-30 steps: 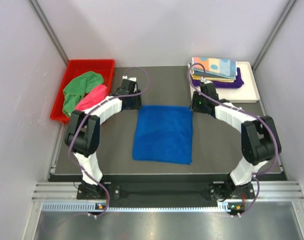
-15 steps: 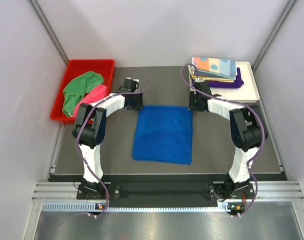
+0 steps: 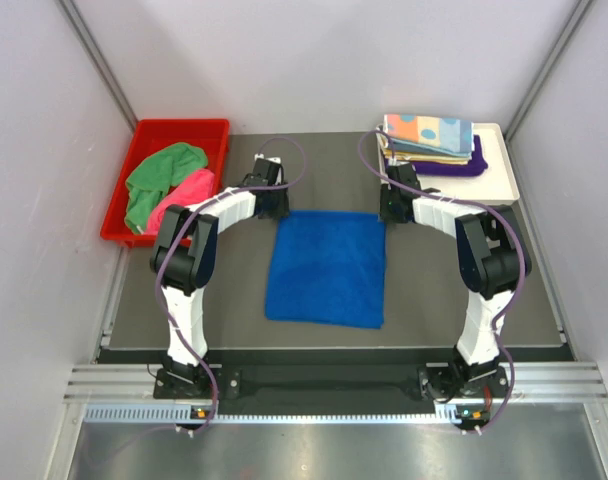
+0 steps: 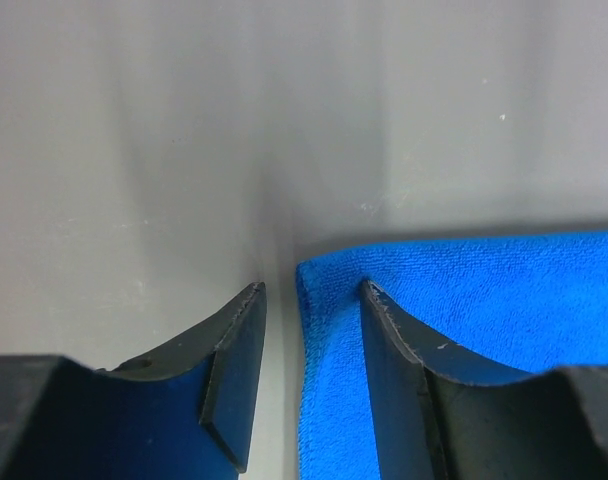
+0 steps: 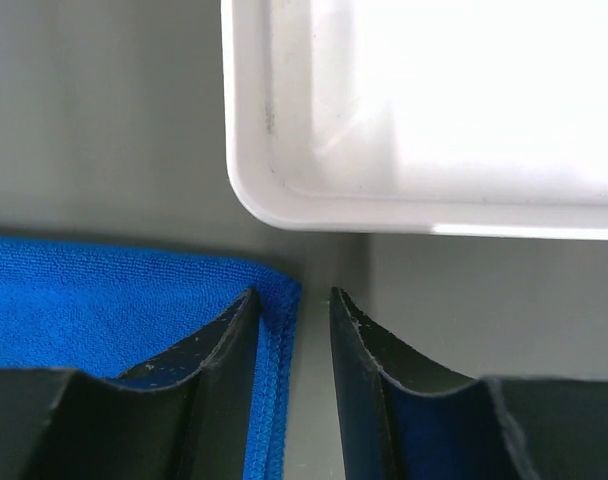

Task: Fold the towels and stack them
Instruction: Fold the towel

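One blue towel (image 3: 326, 268), one green towel (image 3: 154, 178), one pink towel (image 3: 184, 195), one stack (image 3: 429, 140)

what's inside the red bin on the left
A crumpled green towel and a pink towel lie in the red bin. Its far end shows red floor; anything beneath the towels is covered.

L gripper (image 4: 314, 292) is low over the grey table (image 4: 284, 120). Its two dark fingers (image 4: 234, 370) are apart w/ a gap btwn them. A blue terry towel (image 4: 484, 300) fills the near right. Its far left corner sits in the gap. R finger is over the towel, L finger over bare table.
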Robot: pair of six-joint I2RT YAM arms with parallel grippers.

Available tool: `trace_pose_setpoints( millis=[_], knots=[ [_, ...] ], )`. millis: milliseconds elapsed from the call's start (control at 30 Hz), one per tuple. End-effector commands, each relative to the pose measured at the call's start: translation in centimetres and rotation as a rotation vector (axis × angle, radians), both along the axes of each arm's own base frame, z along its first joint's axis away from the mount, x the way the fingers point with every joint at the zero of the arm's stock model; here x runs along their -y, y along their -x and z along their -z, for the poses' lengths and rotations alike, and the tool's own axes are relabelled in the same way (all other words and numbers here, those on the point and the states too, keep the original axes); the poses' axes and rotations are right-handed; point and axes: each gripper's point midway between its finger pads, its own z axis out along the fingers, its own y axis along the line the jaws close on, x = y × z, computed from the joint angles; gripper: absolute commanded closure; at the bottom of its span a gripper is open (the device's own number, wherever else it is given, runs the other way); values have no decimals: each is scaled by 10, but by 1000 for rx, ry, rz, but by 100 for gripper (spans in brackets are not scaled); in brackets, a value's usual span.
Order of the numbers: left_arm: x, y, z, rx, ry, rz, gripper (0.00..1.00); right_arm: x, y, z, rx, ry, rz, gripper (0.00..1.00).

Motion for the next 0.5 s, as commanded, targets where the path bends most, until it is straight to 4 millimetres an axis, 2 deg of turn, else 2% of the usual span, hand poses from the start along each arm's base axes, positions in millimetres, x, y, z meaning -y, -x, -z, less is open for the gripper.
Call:
trace_pose_setpoints(
  millis=[0, 200, 467],
  knots=[
    [-6, 18, 36, -84, -58, -33, 53, -2, -14, -5, 35, 14, 2, 66],
    [-11, 19, 39, -66, -83, -85, 56, -8, -14, -1, 28, 14, 2, 69],
    [-8, 20, 35, -37, -48, -95, 60, -11, -14, 0, 16, 1, 3, 86]
  ],
)
